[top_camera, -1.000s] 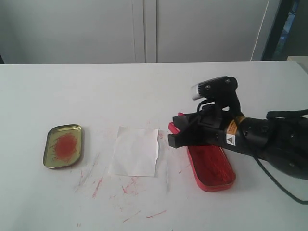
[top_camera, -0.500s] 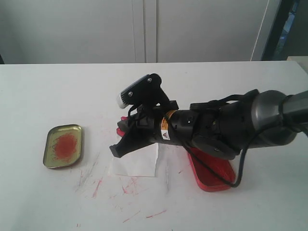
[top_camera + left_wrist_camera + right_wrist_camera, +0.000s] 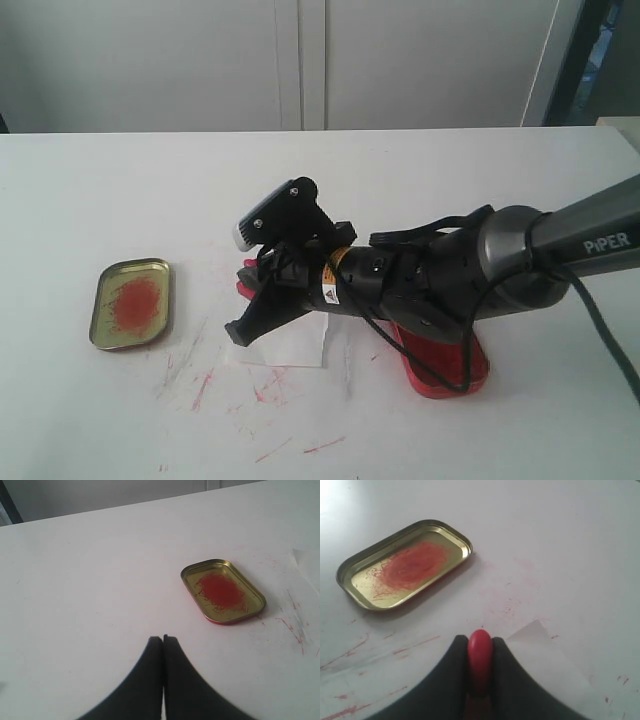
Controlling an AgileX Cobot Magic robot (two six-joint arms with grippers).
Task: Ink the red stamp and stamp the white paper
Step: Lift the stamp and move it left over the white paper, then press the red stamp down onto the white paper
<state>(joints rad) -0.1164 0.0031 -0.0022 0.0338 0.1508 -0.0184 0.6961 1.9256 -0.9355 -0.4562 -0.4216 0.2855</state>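
The right jaws are clamping the red stamp (image 3: 480, 652) at the exterior view's left edge of the white paper (image 3: 302, 346) on the tabletop (image 3: 450, 180), while the left jaws are sitting pressed together, empty.

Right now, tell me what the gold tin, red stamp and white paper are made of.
Gold tin: likely thin metal, glossy, rim glinting. Red stamp: probably smooth plastic, soft sheen on its knob. White paper: thin matte paper, flat with a sharp corner.
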